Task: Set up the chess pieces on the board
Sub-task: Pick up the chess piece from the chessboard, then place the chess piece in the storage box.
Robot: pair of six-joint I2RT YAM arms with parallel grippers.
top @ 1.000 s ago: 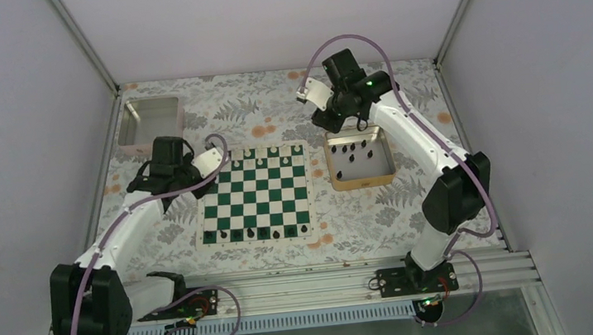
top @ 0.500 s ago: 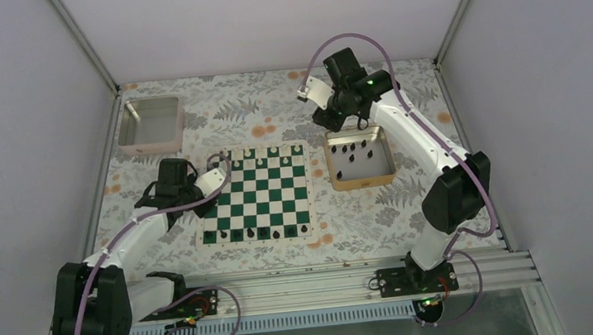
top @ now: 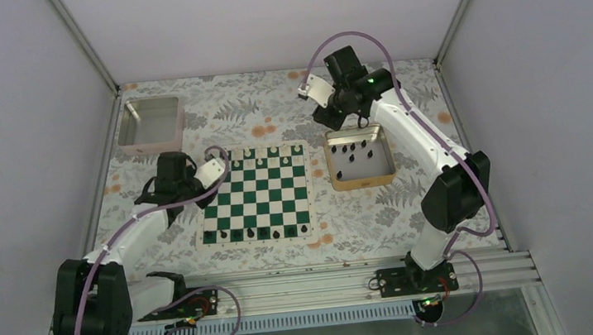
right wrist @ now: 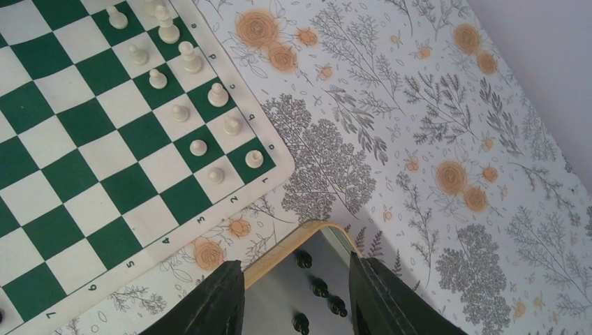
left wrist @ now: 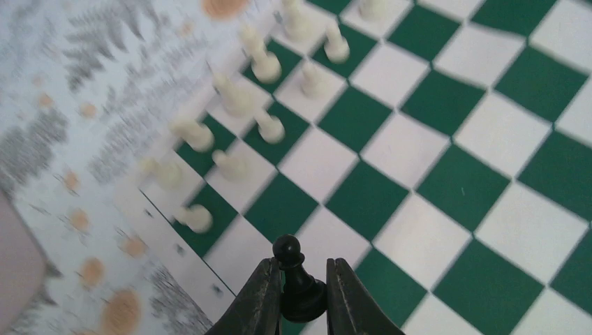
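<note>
The left gripper (left wrist: 303, 279) is clamped on a black pawn (left wrist: 287, 248) — its two dark fingers press the base of the piece from either side. The pawn stands upright between them, its round head clear above the fingertips. In the left wrist view the pawn hangs over the edge squares of the board (top: 256, 197), not far from the corner where the white pieces (left wrist: 265, 66) stand in two rows. Its foot is clear of the mat. From above, the left arm reaches to the far-left corner of the board, with its wrist just beside the cream border.

The right gripper (right wrist: 297, 266) has its jaws well apart and holds nothing. It hovers over the far-left corner of the gold-rimmed tray (top: 364, 183), which lies just to the right of the board without touching it. Loose black pieces (top: 356, 154) are scattered inside that tray — four of them show between the dark fingers in the right wrist view.

On the board a near row of black pieces (top: 263, 232) lines the edge closest to the arm bases, one piece to a square. The white pieces fill the two far rows. A pale pink tray (top: 176, 122) sits at the far left of the table, well apart from the board, on the floral cloth (top: 270, 104) that covers the whole surface
</note>
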